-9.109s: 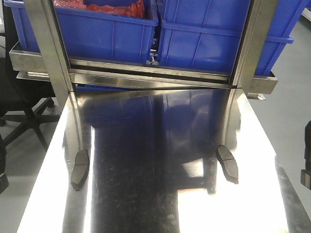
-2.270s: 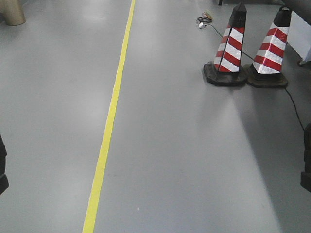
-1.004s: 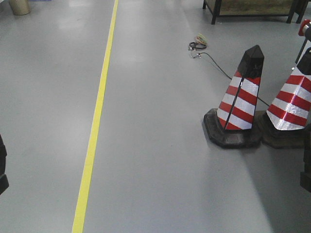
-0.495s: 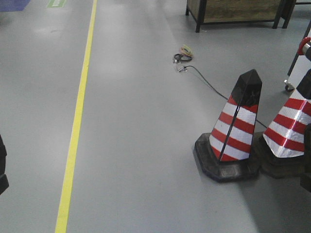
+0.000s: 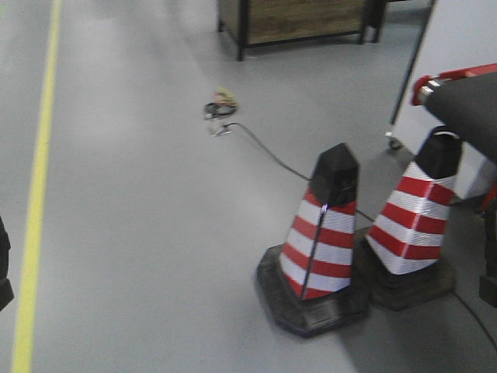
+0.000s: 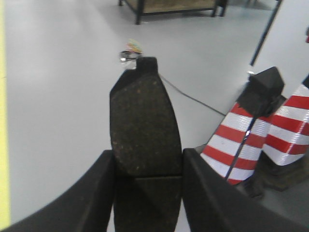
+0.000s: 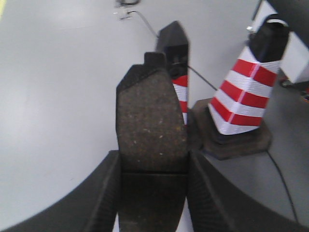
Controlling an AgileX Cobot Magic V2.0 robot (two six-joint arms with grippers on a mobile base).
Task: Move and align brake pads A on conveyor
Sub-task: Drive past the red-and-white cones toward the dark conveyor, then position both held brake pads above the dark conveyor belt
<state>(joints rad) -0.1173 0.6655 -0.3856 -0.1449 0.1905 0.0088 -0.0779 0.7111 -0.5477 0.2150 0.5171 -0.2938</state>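
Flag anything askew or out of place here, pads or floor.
Grips look fine: left gripper holds its brake pad straight between its jaws, right gripper holds the second brake pad likewise. Only oddity: a loose cable trails across the floor toward the two upright traffic cones, a possible snag hazard.

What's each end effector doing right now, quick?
Left end effector: closed on a flat curved dark grey-brown brake pad.
Right end effector: closed on a second dark grey-brown brake pad.
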